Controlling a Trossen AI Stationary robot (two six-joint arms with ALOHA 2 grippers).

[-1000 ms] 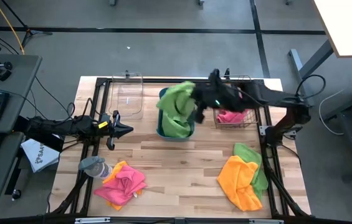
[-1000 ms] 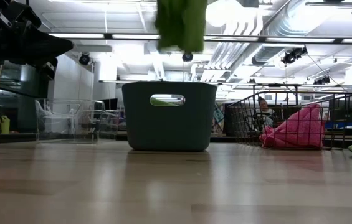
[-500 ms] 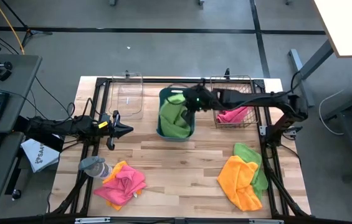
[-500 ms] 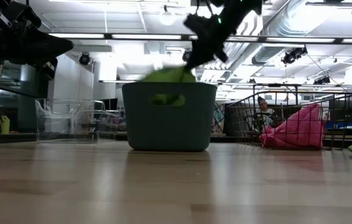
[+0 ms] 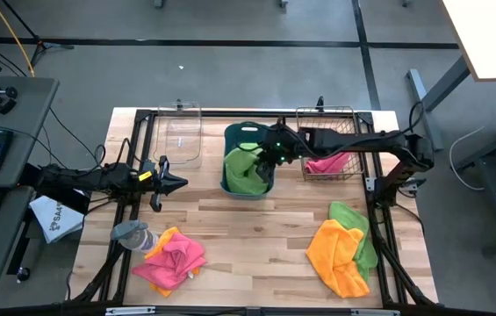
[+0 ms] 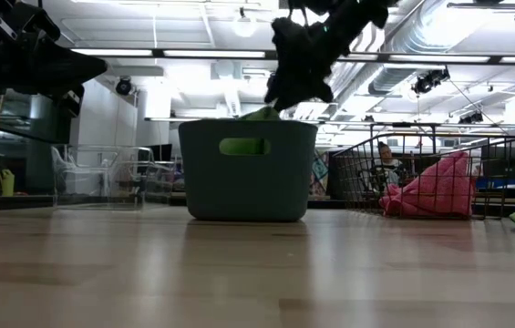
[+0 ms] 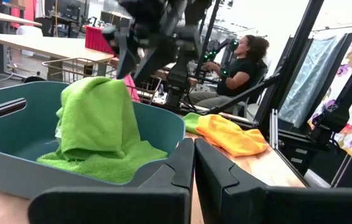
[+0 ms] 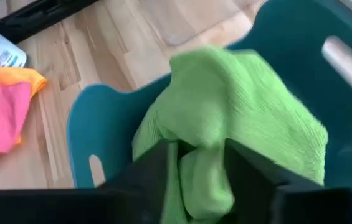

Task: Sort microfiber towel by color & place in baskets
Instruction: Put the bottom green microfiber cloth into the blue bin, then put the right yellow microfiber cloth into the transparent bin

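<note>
Right gripper point(image 5: 269, 156) over teal tub point(image 5: 230, 134), fingers opening to release green towel point(image 5: 246, 169) piled inside tub. Left gripper point(image 5: 176, 183) idle at desk's point(image 5: 256, 233) left side, fingers together.

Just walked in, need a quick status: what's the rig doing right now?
The right gripper is down over the teal tub, opening to release a green towel inside. A pink towel sits in the wire-mesh basket; the clear bin looks empty. The left gripper waits shut at the table's left.
</note>
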